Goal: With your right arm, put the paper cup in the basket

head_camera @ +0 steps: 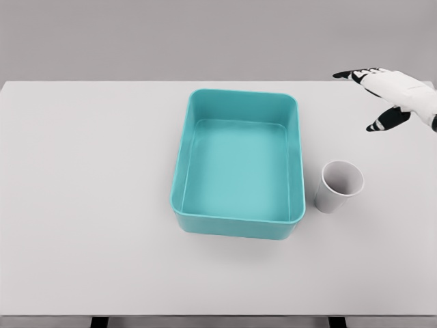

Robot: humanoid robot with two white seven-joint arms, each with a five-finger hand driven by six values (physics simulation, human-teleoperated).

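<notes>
Only the right hand (390, 96) shows, entering at the picture's upper right edge. Its back and palm shell are smooth glossy white, moulded in rounded plates with faint grey seams between them. The fingers (362, 74) are slim and end in black segments, with white and black alternating along their length. The thumb (386, 121), below the palm, is mostly black with small white patches. The wrist beyond is white and cut off by the frame.

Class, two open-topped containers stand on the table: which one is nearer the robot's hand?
The white paper cup, right of the teal basket, nearer the open right hand.
</notes>
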